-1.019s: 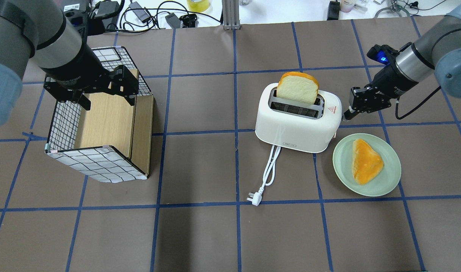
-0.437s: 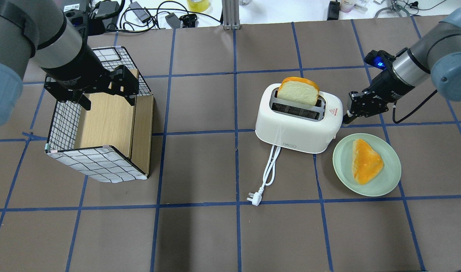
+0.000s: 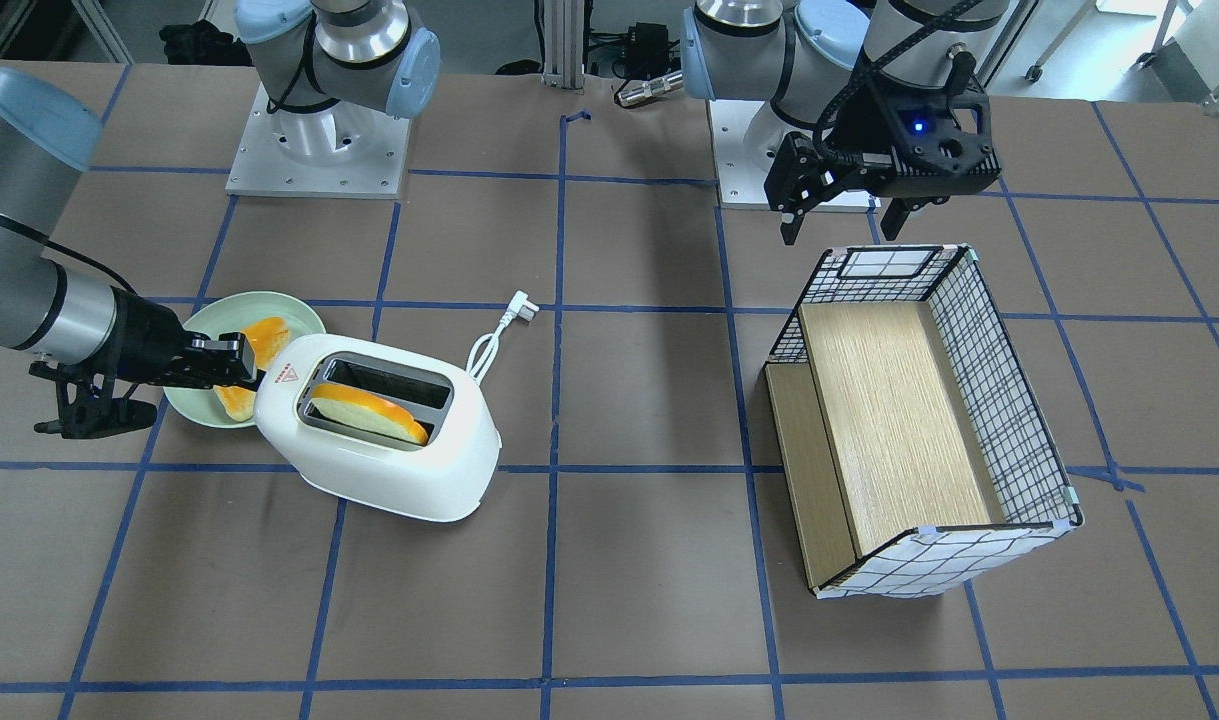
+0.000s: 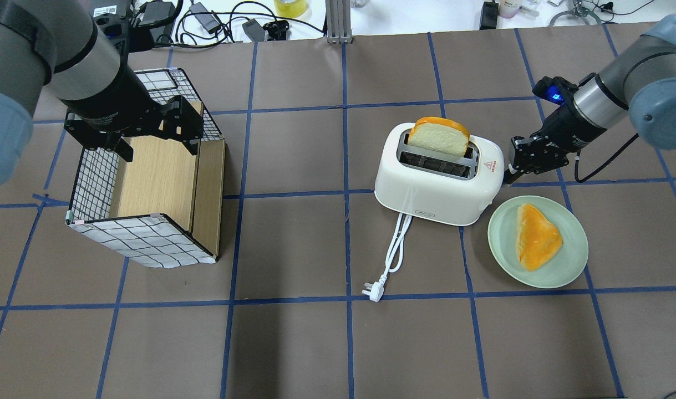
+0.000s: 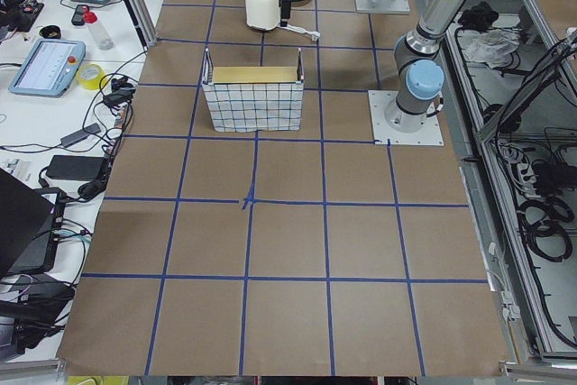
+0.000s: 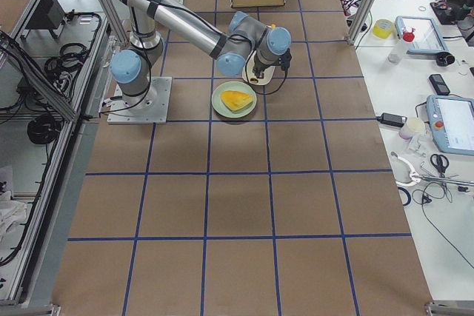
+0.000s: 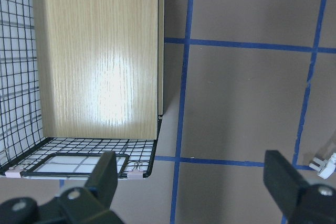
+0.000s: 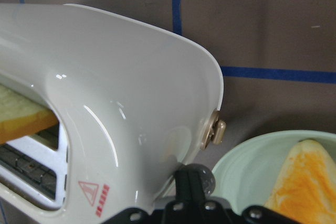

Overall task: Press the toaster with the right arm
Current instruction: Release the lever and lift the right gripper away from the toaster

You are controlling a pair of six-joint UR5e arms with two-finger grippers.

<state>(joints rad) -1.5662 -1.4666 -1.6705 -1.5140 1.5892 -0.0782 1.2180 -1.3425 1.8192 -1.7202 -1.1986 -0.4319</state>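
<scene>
The white toaster [image 4: 432, 191] stands mid-table with a slice of bread [image 4: 438, 136] sunk partly into its far slot. It also shows in the front view [image 3: 389, 470]. My right gripper [image 4: 508, 175] is shut, with its fingertips against the toaster's right end. In the right wrist view the fingertips [image 8: 186, 182] touch the toaster's end wall [image 8: 115, 77] by the small grey round button [image 8: 206, 178], just below a beige lever knob [image 8: 216, 132]. My left gripper [image 4: 157, 145] is open and empty above the wire basket [image 4: 143, 238].
A green plate [image 4: 570, 260] with an orange-topped bread piece [image 4: 534, 235] lies just right of the toaster, under the right wrist. The toaster's white cord and plug [image 4: 372, 291] trail toward me. Cables and small items lie past the table's far edge.
The right gripper moved in and down along the toaster's right end. The bread slice sank lower into the slot. The left arm has not moved.
</scene>
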